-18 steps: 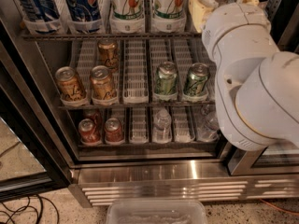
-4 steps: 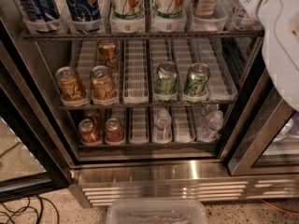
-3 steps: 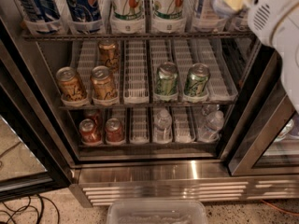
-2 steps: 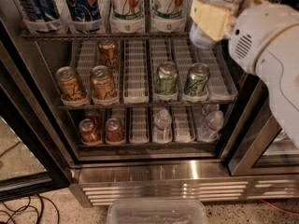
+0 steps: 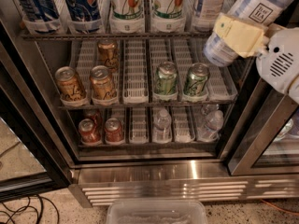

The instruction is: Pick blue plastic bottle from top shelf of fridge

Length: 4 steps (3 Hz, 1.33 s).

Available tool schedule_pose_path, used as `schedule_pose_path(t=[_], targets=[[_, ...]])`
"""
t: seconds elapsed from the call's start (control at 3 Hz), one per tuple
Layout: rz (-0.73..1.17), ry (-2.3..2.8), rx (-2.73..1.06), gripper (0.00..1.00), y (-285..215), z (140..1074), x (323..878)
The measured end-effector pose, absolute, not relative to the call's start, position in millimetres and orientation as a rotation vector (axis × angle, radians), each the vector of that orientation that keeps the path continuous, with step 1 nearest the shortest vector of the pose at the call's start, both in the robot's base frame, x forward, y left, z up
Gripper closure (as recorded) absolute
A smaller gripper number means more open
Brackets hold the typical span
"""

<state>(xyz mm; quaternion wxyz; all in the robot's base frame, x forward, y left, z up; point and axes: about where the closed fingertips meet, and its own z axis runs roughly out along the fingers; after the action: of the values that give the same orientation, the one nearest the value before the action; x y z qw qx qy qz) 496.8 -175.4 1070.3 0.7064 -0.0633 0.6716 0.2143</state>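
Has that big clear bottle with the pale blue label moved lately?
Yes. The clear blue-labelled plastic bottle, clamped in the gripper, has tilted and shifted right, its base now below the top shelf's steel edge.

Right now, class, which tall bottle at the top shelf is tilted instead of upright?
The blue plastic bottle at far right: the gripper clamps it, leaning, base off the top shelf; the cola bottles and 7UP bottles stand upright.

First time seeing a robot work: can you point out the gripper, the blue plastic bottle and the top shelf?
gripper (image 5: pixel 237 33): camera view, upper right, yellow finger across the bottle.
blue plastic bottle (image 5: pixel 256 4): camera view, its pale label.
top shelf (image 5: pixel 117 35): camera view, its steel front edge.
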Motion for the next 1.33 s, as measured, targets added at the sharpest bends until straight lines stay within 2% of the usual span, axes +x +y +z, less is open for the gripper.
schedule_pose_path(t=[0.67, 1.33], targets=[[0.496, 1.483, -0.167, 1.00, -168, 1076, 492], [0.633, 1.422, -0.338, 1.00, -155, 1090, 439]])
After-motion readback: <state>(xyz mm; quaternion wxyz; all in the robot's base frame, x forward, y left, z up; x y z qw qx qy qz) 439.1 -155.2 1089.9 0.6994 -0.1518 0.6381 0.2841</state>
